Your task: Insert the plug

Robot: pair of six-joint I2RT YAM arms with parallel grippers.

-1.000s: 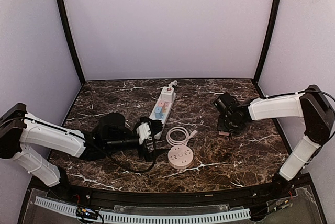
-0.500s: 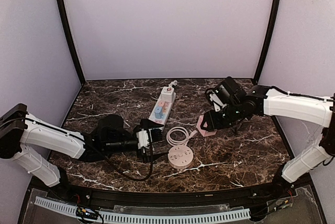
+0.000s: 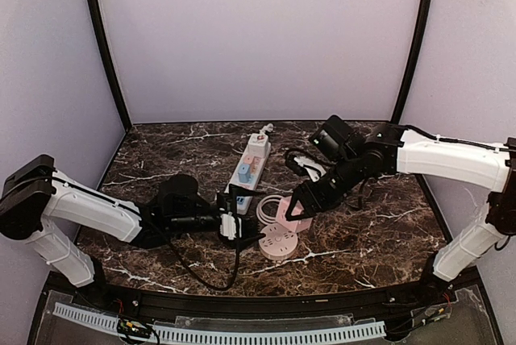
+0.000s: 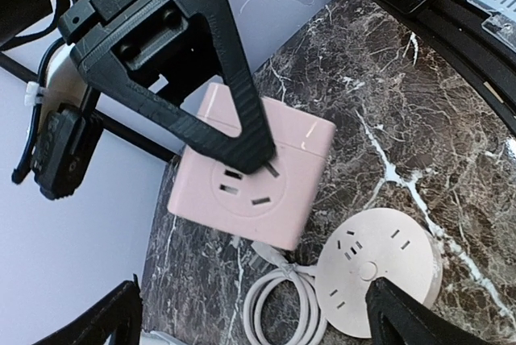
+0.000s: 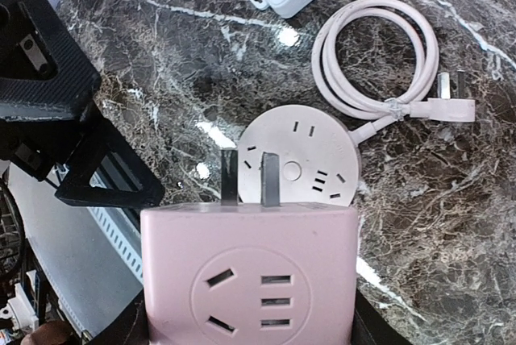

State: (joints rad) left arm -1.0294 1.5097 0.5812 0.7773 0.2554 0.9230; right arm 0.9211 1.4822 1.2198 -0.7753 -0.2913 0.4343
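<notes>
Right gripper (image 3: 293,209) closed on the pink cube plug (image 3: 285,212), a black finger on each side of it; the grip is medium-wide, set by the cube. The plug is held off the dark marble table (image 3: 153,151), just above and behind the round pink socket (image 3: 278,243) and partly over the coiled white cable (image 3: 268,207). Right wrist view: two flat metal prongs (image 5: 247,177) stick out of the cube's far face and point toward the round socket, their tips over its near edge, not in any slot. The face of the cube toward that camera carries its own outlet slots. Left wrist view: the cube hangs tilted, clear of the table and apart from the round socket, one triangular finger (image 4: 201,63) of the right gripper lying across its upper face. Round socket lies flat, slotted face up, a small button at centre; its cable is looped beside it, tied, and ends in a plug (image 5: 448,108) lying on the marble. White power strip (image 3: 250,166) lies behind the coil, running away from the arms, with a blue block (image 3: 243,170) and paler coloured blocks set along its top. Left gripper (image 3: 242,218) well above the table, just left of the coil and the round socket, jaws spread wide and holding nothing.
</notes>
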